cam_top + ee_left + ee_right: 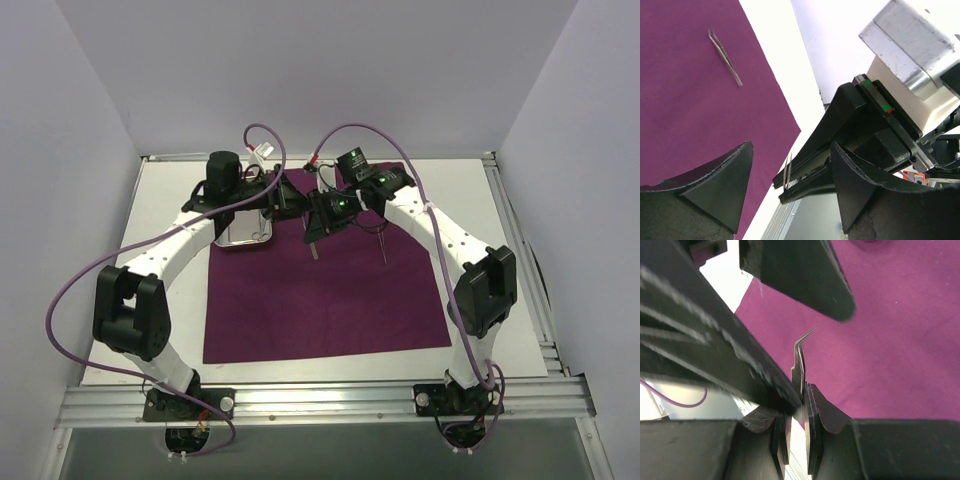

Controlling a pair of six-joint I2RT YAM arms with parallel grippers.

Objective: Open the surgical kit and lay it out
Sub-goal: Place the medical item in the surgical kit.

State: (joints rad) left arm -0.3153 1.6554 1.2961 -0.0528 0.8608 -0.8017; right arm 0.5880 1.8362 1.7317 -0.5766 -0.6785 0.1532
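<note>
The right jaws are clenched on bent-tipped tweezers point(799, 357) near the tabletop's far edge, and the left jaws are released just beside them. The magenta cloth wrap point(320, 300) is spread flat over the tabletop's middle. The steel tray point(245, 235) is set at the cloth's far-left corner. A second pair of tweezers point(725, 57) is laid on the cloth.

I note white shells on the left arm point(185, 243) and right arm point(440, 235), black blocky joints. A lilac cable point(49, 318) loops off each one. Small green light point(343, 205) on the right wrist. My fingers point(722, 185): matte black wedges, rough edges.
</note>
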